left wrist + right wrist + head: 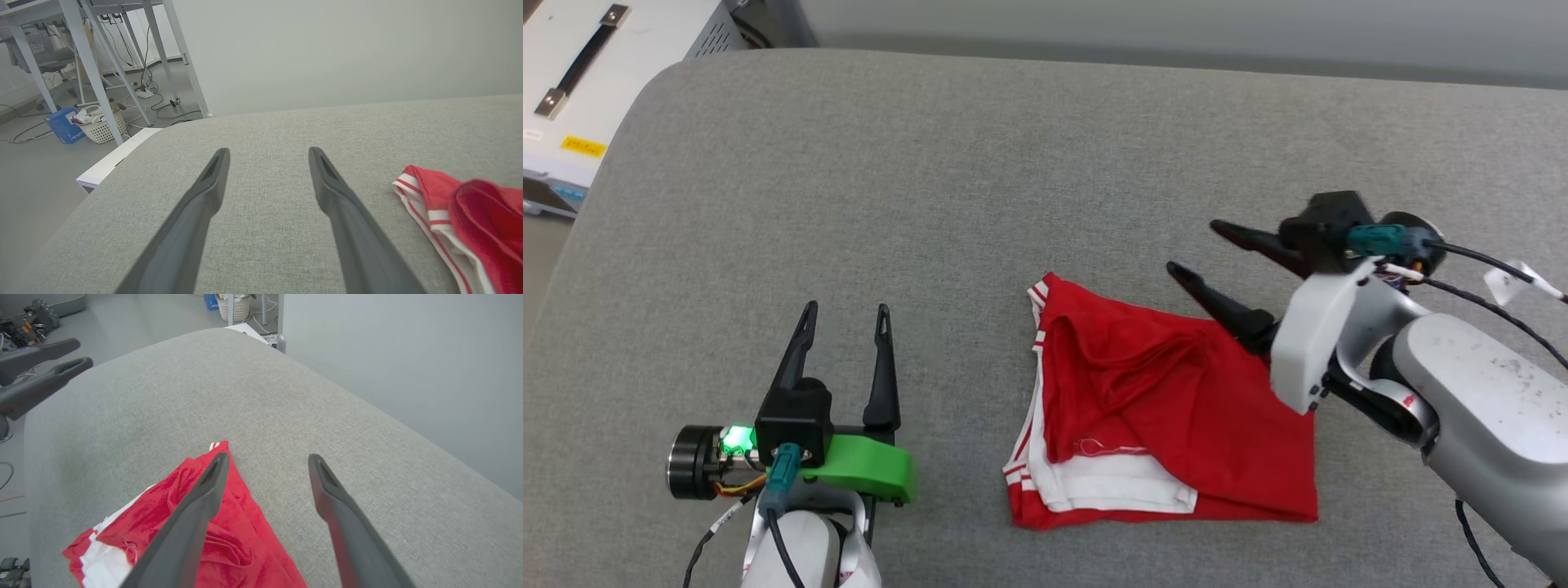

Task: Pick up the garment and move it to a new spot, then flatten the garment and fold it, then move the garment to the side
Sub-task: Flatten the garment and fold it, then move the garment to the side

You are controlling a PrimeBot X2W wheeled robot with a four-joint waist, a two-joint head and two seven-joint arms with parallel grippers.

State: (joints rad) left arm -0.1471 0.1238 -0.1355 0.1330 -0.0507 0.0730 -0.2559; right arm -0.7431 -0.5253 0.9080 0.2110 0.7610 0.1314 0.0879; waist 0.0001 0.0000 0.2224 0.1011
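One red garment (pixel 1176 408) lies folded into a rough square on the grey fabric bench (pixel 849 163), a little right of the middle in the head view, with white cloth and red-and-white striped trim along its left and lower edges. The right gripper (pixel 1193 245) hangs at the garment's far right corner, jaws spread and holding nothing. In the right wrist view (pixel 267 456) one finger crosses in front of the red cloth (pixel 249 539); whether it touches it I cannot tell. The left gripper (pixel 845 310) is well apart to the left over bare bench, jaws likewise released and empty (pixel 268 150). A white case (pixel 645 49) with a black handle stands beyond the bench's far left corner
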